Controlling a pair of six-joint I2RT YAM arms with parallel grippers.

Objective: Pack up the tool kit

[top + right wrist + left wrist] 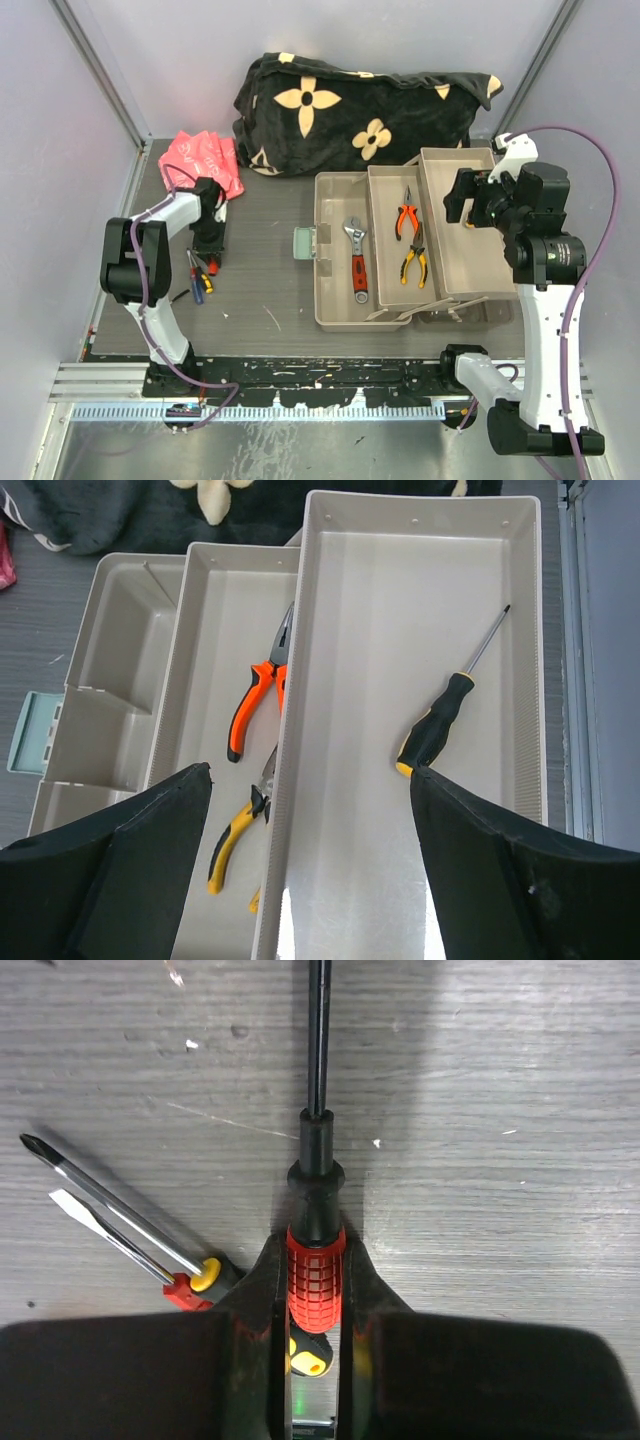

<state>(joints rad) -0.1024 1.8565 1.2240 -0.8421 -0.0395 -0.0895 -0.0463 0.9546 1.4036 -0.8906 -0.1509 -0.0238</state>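
Red ribbed plastic fills the gap of my left gripper (316,1260). It is the handle of the red-handled screwdriver (316,1280), and both fingers (262,1285) press on its sides, pinching it. Its black shaft points away from me. It appears to rest on the table (500,1110), not yet lifted. Two small screwdrivers (130,1222) lie just beside it on the left, their tips apart.

The toolbox (335,205) stands open well to the right, trays folded out. A wrench (357,262) lies in the left compartment, two pliers (405,222) in the middle tray, and a black-handled screwdriver (440,720) in the far-right tray. My right gripper (310,772) hangs above that tray, fingers spread wide, holding nothing.

Step in hand, as I judge it: picking up the loose screwdrivers for packing. The next move calls for a straight lift clear of the two neighbours. After that comes a release.
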